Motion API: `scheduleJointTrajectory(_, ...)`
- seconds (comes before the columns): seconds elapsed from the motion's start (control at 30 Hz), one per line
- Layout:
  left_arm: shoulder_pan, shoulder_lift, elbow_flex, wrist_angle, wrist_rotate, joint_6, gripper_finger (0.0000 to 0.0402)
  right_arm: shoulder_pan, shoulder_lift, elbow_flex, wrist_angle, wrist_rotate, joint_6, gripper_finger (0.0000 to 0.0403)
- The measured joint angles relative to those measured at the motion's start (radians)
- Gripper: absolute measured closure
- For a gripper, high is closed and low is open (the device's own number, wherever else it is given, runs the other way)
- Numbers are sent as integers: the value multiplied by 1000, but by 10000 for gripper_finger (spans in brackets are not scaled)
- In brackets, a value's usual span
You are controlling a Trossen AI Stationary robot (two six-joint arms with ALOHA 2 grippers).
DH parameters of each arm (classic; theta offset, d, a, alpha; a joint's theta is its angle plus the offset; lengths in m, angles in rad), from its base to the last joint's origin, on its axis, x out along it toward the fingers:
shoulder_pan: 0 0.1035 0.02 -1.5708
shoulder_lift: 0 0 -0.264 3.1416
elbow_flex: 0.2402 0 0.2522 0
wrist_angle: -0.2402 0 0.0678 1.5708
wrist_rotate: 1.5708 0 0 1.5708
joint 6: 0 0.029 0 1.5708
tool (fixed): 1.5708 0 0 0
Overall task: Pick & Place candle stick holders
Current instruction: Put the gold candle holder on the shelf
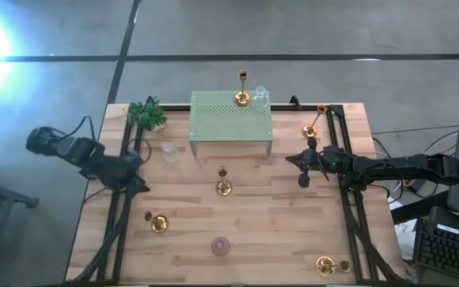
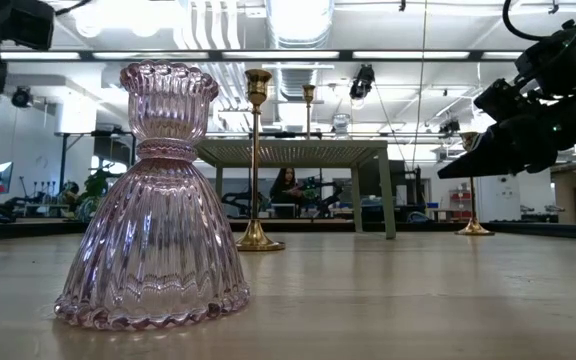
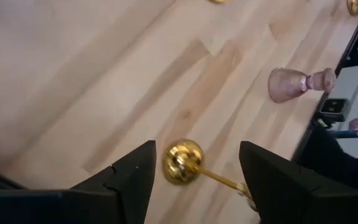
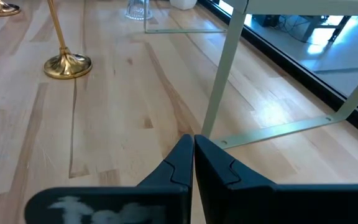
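Several gold candle stick holders stand about. One (image 1: 224,187) is at the table's middle, one (image 1: 158,223) front left, one (image 1: 329,265) front right and one (image 1: 313,127) far right. Another (image 1: 243,97) stands on the green stand (image 1: 229,119). My left gripper (image 1: 140,186) is open above the front-left holder (image 3: 182,163), which shows between its fingers (image 3: 197,149) in the left wrist view, and touches nothing. My right gripper (image 1: 303,171) is shut and empty (image 4: 193,149), above the table near the stand's right front leg (image 4: 222,81).
A pink glass holder (image 1: 220,246) stands near the front edge and looms large in the low view (image 2: 153,200). A clear glass piece (image 1: 168,151) and a small green plant (image 1: 147,114) are at the left rear. Another clear glass piece (image 1: 260,96) stands on the stand.
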Motion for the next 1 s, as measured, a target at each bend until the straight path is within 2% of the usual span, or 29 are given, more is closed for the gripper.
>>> scheduleJointTrajectory(0.3, -361, 167, 133, -56, -157, -334, 166, 0, 0, 0, 0, 0, 0, 394)
scheduleJointTrajectory(0.4, -433, 227, 188, -104, -332, -317, 166, 0, 0, 0, 0, 0, 0, 394)
scheduleJointTrajectory(0.47, -460, 256, 209, -97, -501, -255, 166, 0, 0, 0, 0, 0, 0, 394)
scheduleJointTrajectory(0.57, -473, 291, 207, -21, -714, -167, 166, 0, 0, 0, 0, 0, 0, 394)
scheduleJointTrajectory(0.63, -469, 310, 194, 34, -780, -121, 166, 0, 0, 0, 0, 0, 0, 394)
scheduleJointTrajectory(0.77, -445, 339, 155, 116, -876, -60, 166, 0, 0, 0, 0, -1, 0, 394)
scheduleJointTrajectory(1.0, -336, 386, 100, 204, -914, 151, 166, 0, 0, 0, 0, 0, 0, 394)
